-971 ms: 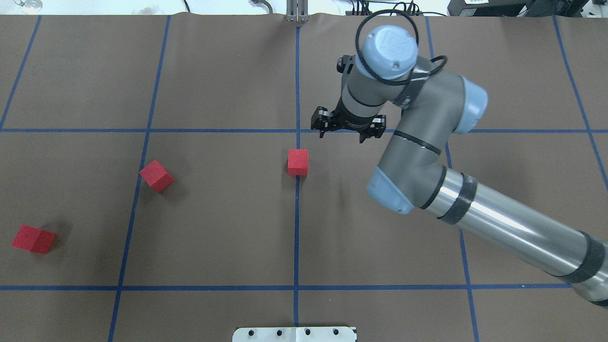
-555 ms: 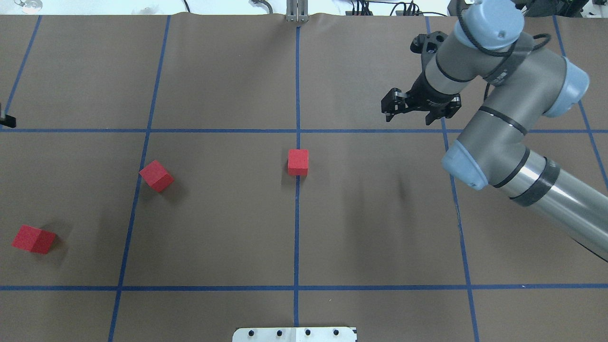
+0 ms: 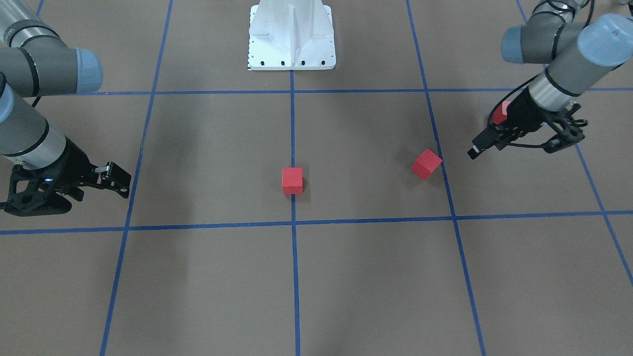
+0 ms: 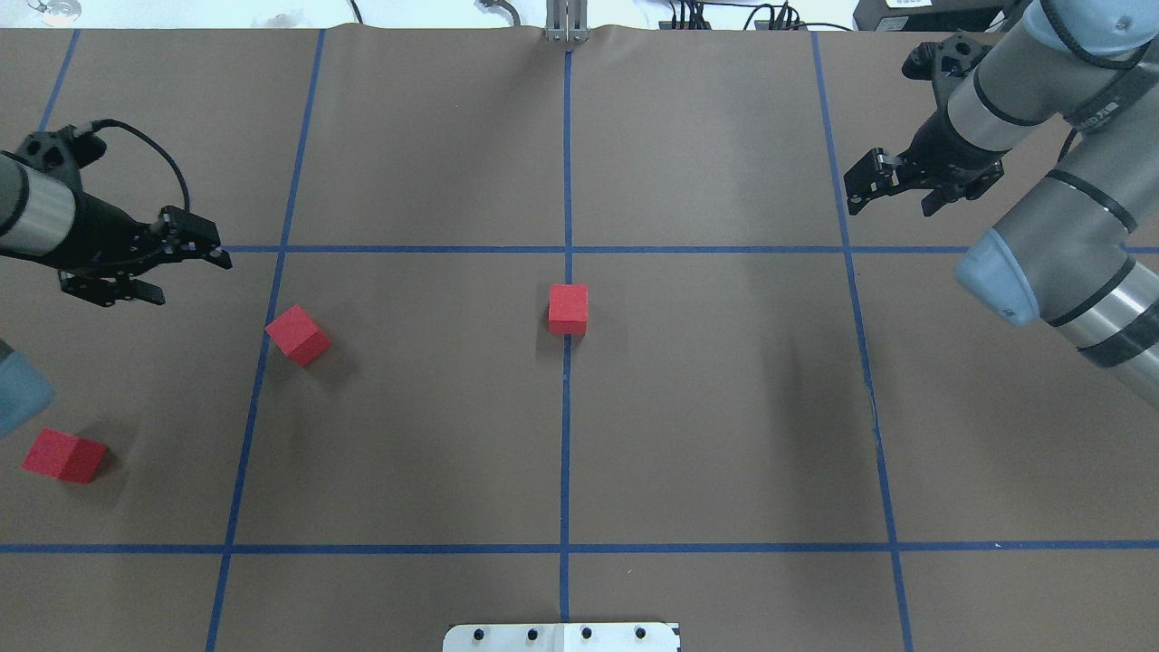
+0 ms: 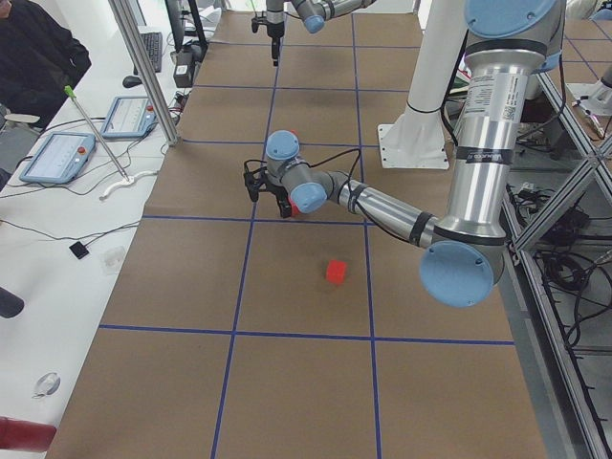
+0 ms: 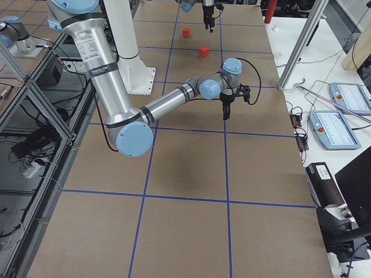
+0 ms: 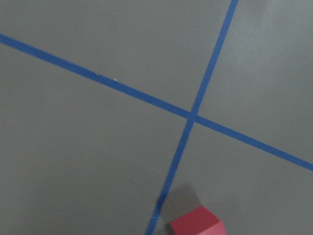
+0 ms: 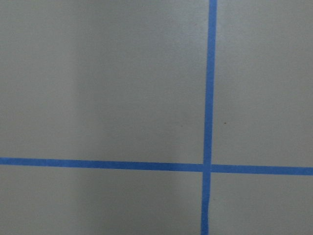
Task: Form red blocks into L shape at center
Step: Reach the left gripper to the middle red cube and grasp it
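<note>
The left end effector (image 4: 184, 273) and right end effector (image 4: 896, 201) hung spread wide, both empty. Three red blocks (image 4: 568, 309) lay apart, one on the middle tape line (image 4: 565, 435).

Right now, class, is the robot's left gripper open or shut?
Open: the left gripper has its jaws spread wide, with nothing between them.
</note>
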